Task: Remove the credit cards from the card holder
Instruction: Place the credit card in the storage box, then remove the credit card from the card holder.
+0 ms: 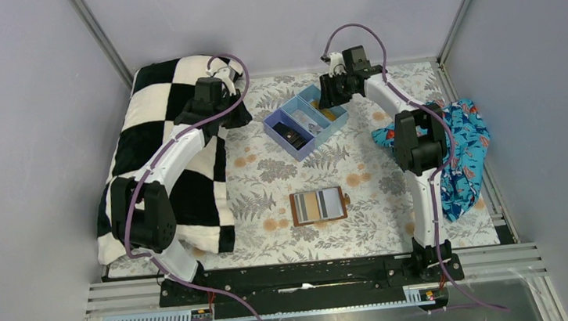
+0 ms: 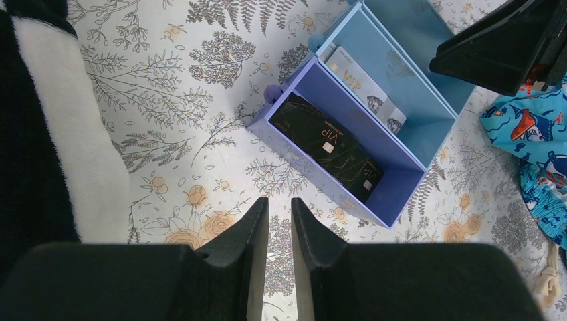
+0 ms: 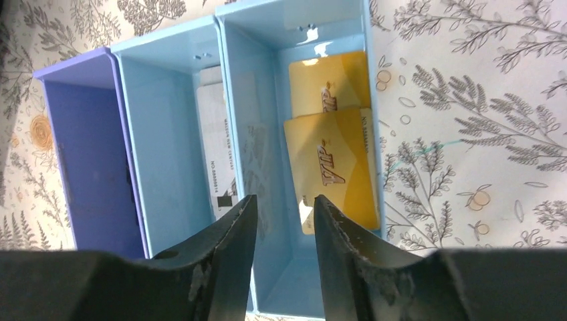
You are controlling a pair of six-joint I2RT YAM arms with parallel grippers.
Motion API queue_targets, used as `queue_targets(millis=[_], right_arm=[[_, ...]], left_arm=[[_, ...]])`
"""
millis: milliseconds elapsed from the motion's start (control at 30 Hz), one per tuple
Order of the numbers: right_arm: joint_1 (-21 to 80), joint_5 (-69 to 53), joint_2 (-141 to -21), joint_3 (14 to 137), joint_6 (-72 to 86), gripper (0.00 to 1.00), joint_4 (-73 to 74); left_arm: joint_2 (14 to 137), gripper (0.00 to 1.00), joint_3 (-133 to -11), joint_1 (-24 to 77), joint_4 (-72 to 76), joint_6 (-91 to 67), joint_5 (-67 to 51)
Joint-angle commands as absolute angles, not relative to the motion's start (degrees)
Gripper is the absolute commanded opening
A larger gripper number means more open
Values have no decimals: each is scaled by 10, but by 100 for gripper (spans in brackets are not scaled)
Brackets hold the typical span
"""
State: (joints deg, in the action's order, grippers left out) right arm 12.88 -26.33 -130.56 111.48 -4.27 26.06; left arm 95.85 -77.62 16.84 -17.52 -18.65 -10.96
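Glossy yellow cards (image 3: 332, 170) in smooth blue plastic tray (image 3: 235, 127).

Near the bottom edge: left gripper (image 2: 279, 231), black fingers (image 2: 251, 231) nearly together with a thin gap, nothing between, above the floral tablecloth (image 2: 200, 100). Beyond: blue tray (image 2: 401, 150) set diagonally. In the violet compartment, black credit cards (image 2: 327, 146) lettered "VIP", lying overlapped. In the next, paler compartment, a whitish card (image 2: 361, 90). At left, black-and-white plush blanket (image 2: 63, 134). At right, blue patterned cloth (image 2: 535, 147). Top right corner: the right gripper (image 2: 508, 43), dark.
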Motion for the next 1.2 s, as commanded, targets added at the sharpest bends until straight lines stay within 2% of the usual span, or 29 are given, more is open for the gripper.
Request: queue_targets(millis=[0, 233, 400, 500, 667, 833, 933, 1067, 1167], right_arm=[[125, -225, -1262, 1101, -31, 45, 202], [126, -159, -1169, 1023, -28, 49, 93], [127, -135, -1087, 962, -4, 60, 68], [129, -139, -1033, 911, 28, 60, 72], [165, -112, -941, 827, 31, 61, 119], [195, -91, -855, 722, 81, 63, 165], [227, -67, -799, 623, 119, 63, 145], [330, -12, -743, 557, 127, 66, 153], [342, -11, -705, 484, 220, 66, 114]], left_arm=[[934, 23, -785, 173, -163, -176, -107], [909, 23, -766, 191, -162, -159, -87], [879, 24, -754, 228, -175, -114, -54], [872, 25, -755, 247, -196, -112, -53], [867, 26, -752, 268, -210, -173, -63], [832, 28, -684, 290, -158, -246, -69], [825, 30, -654, 305, -172, -299, -63], [838, 31, -636, 341, -226, -369, -50], [837, 33, -588, 380, -179, -424, -39]])
